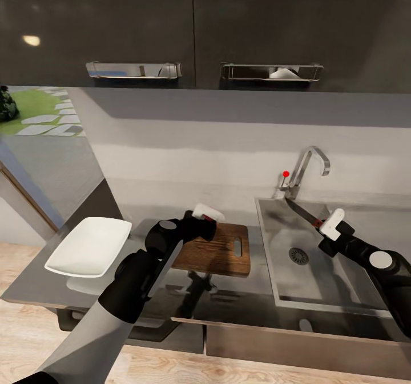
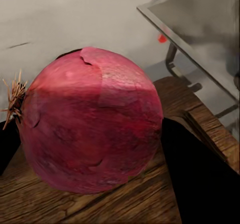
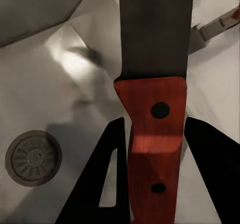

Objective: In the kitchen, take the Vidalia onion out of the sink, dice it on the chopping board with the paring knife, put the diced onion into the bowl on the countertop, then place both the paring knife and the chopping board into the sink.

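The glossy dark-grey tabletop [image 1: 34,292] runs along the wall, its thin front edge nearest the robot. Toward its left end sits the shallow white square bowl [image 1: 90,246], empty and waiting for the diced pieces. Just right of it, near the middle of the tabletop, lies the dark-brown wooden chopping board [image 1: 222,252], slot handle toward the sink.

The left gripper [image 1: 201,219] reaches over the board's back left part. In the left wrist view the round red-skinned onion [image 2: 90,129] rests on the board's grain, root tuft to one side, with the black fingers [image 2: 200,184] on either side of it; they appear to bracket it closely, probably to steady it for cutting, though whether they actually press on it I cannot tell.

Right of the board, set into the tabletop, is the rectangular grey steel sink [image 1: 274,270] with its round drain, now holding no onion. The right gripper [image 1: 334,227] hangs over the basin, its fingers closed on the red handle of the paring knife [image 1: 305,215], whose dark pointed blade aims up toward the back left corner of the sink. That grip looks meant for carrying the knife across to the board.

Farthest back, the chrome angular tap [image 1: 308,170] with its red dot stands behind the basin, under the glossy black upper cabinets [image 1: 205,24].

Judging by this, the dicing is not yet begun.
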